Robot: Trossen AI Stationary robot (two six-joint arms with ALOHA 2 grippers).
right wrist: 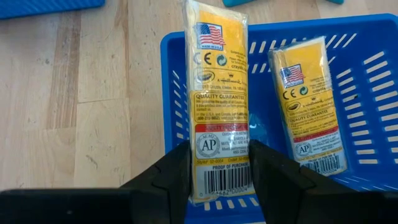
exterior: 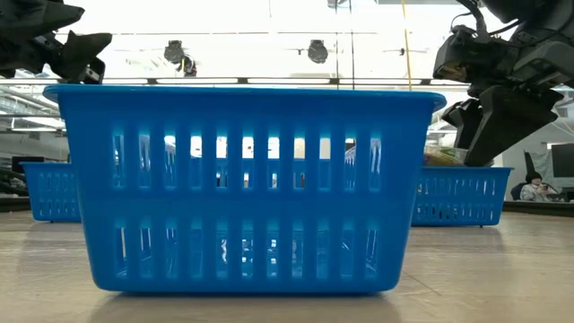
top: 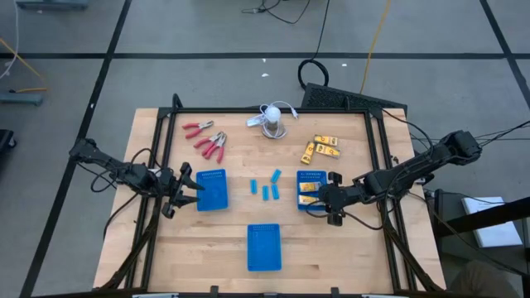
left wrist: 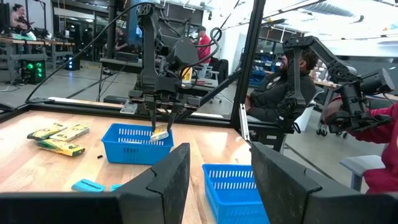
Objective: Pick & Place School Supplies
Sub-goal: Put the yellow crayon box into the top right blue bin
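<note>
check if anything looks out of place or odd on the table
Only the white round object with a cable at the far edge, which isn't a supply. The right hand holds a yellow-orange little box over the right blue basket; nothing spilled.

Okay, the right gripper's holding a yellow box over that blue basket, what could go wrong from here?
The right gripper pinches the held yellow box only at one end, so it could swing or slip. It hangs across the right basket's rim, so a release now might tip it onto the table. It may also land on the box already inside.
</note>
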